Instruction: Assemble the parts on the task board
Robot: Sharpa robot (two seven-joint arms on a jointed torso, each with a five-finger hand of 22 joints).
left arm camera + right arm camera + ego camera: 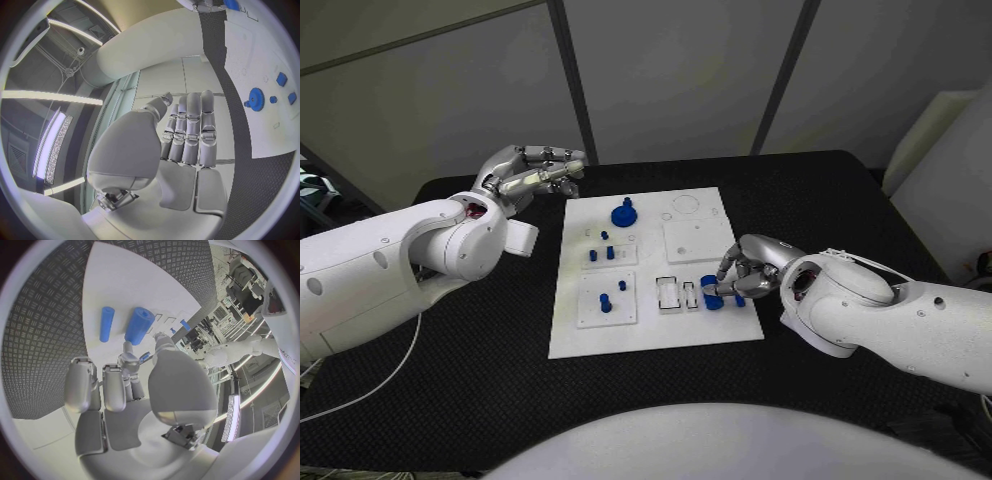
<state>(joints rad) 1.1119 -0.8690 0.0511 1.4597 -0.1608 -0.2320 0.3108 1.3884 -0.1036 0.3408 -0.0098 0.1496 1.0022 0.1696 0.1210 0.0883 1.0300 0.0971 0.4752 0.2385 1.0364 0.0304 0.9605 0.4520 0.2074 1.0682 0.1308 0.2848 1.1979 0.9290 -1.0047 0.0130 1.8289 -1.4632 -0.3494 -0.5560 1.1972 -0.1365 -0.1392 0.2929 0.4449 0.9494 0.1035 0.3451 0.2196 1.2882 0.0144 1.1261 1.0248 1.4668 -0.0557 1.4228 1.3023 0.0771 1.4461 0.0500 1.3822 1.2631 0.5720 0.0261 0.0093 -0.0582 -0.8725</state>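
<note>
The black textured table (473,400) is seen carrying the white rectangular task board (661,330) at its middle, long side running away from the robot.

The left hand (531,172) is held raised beside the board's far left corner, off the board; in the left wrist view its fingers (194,130) are seen laid straight and side by side, with nothing between them and no contact with any part.

The right hand (747,268) is rested low at the board's right edge, near the slotted area. Its fingers are curled downward close to two blue cylinders. From the right wrist view it cannot be told whether anything is pinched; the fingertips (128,360) are seen just short of the thick blue cylinder (139,326), which lies on the board beside the thin blue cylinder (107,324).

The blue gear-shaped part with a knob (625,213) is seated near the board's far end. Small blue pegs (600,253) are stood in the raised white plate at mid-left. A blue peg with a rounded base (604,304) is stood in the near-left plate.
</note>
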